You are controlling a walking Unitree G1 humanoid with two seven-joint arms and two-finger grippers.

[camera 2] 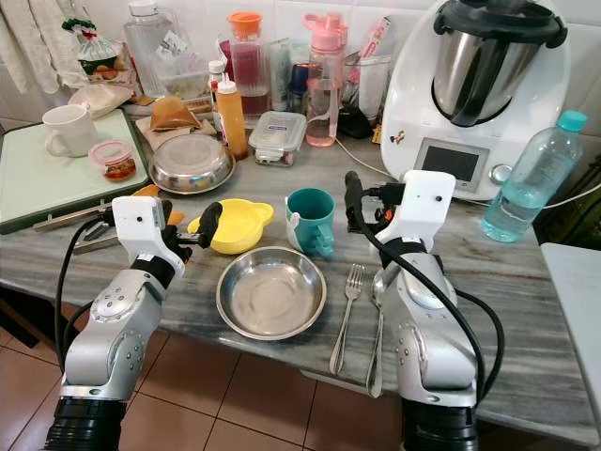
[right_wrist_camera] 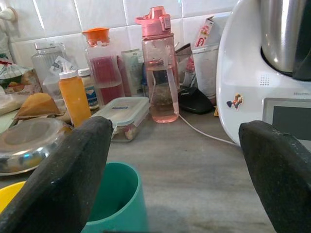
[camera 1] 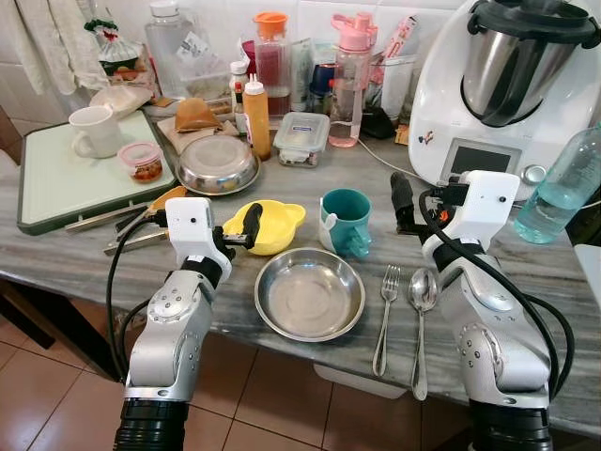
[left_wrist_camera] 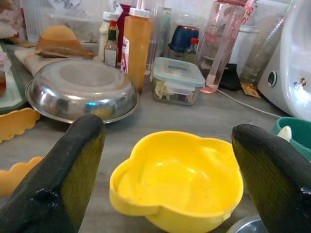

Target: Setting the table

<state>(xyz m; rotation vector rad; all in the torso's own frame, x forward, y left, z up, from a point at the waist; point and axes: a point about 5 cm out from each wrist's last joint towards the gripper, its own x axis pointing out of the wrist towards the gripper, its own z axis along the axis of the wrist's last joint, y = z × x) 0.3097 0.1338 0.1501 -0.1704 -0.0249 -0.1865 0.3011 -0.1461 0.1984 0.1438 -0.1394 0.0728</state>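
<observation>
- The left gripper hung wide open near the yellow flower-shaped plastic bowl, holding nothing.
- The right gripper stood equally spread and empty beside the teal plastic cup.
- A round steel plate lay at the near edge of the grey marble counter, with a steel fork and steel spoon to its right.
</observation>
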